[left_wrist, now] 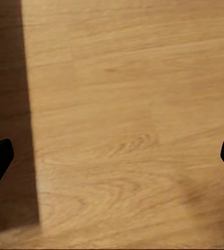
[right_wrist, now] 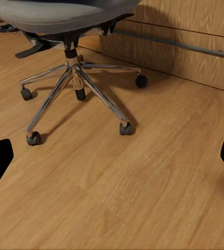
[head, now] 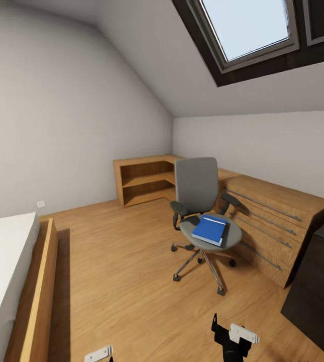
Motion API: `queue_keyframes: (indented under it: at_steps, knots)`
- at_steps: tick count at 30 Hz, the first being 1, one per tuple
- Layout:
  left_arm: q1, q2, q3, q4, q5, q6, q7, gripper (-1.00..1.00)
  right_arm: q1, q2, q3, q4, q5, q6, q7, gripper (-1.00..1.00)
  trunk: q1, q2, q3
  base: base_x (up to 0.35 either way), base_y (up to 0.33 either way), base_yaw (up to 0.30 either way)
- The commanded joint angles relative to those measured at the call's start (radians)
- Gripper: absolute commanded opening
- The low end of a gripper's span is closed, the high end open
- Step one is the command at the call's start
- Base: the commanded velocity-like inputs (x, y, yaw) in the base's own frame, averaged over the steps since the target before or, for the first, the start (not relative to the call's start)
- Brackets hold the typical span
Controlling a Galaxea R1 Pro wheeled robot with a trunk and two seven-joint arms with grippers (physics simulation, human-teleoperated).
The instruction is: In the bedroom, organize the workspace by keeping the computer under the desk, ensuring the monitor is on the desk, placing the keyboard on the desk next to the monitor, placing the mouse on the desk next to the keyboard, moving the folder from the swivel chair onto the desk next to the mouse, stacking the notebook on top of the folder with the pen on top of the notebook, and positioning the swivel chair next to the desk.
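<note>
The swivel chair [head: 198,201], with a grey seat and back, stands on the plank floor at the middle right in the head view. The blue folder [head: 210,229] lies flat on its seat. My right gripper [right_wrist: 112,161] hangs open low over the floor, a short way in front of the chair's metal star base [right_wrist: 73,78]. It also shows at the head view's lower edge as the right gripper [head: 232,342]. My left gripper [left_wrist: 112,161] is open over bare floor, its body [head: 99,354] at the bottom edge. The desk, monitor, keyboard, mouse, computer, notebook and pen are out of view.
A light wooden drawer chest [head: 277,221] runs along the wall right behind the chair, joined to an open wooden shelf [head: 144,181] in the corner. A black drawer cabinet [head: 317,291] stands at the right. A bed [head: 6,271] fills the left. Open floor lies between them.
</note>
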Motion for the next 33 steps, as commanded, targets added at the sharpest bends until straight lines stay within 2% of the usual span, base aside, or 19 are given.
queue_keyframes:
  at_steps: [1, 4, 8, 20, 26, 33]
  knots:
    - [-0.001, 0.001, -0.001, 0.014, 0.006, -0.004, 0.002, 1.00, -0.001, 0.000, -0.006, 0.002, -0.003, -0.006, 0.004, 1.00, -0.004, 0.007, 0.002, 0.000, 0.000, -0.132]
    - [0.000, 0.012, -0.001, 0.095, 0.005, -0.009, 0.001, 1.00, -0.001, 0.001, -0.006, 0.003, -0.003, -0.006, 0.005, 1.00, -0.016, 0.028, 0.009, 0.000, 0.000, -0.164]
    - [0.000, 0.025, -0.001, 0.137, 0.006, -0.052, 0.004, 1.00, -0.001, 0.012, -0.006, 0.004, -0.003, -0.006, 0.004, 1.00, -0.031, 0.056, 0.020, 0.000, 0.000, -0.053]
    - [0.000, 0.030, -0.001, 0.143, 0.008, -0.064, 0.005, 1.00, 0.004, 0.020, -0.006, 0.004, -0.003, -0.006, 0.005, 1.00, -0.077, 0.140, 0.058, 0.007, 0.000, -0.014]
    - [0.000, 0.032, 0.000, 0.143, 0.008, -0.065, 0.005, 1.00, 0.004, 0.020, -0.006, 0.004, -0.003, -0.001, 0.006, 1.00, -0.100, 0.182, 0.076, -0.032, 0.021, -0.194]
    - [-0.001, 0.032, 0.000, 0.143, 0.009, -0.065, 0.005, 1.00, 0.004, 0.020, -0.006, 0.004, -0.003, 0.000, 0.008, 1.00, -0.127, 0.231, 0.097, -0.206, 0.154, -0.261]
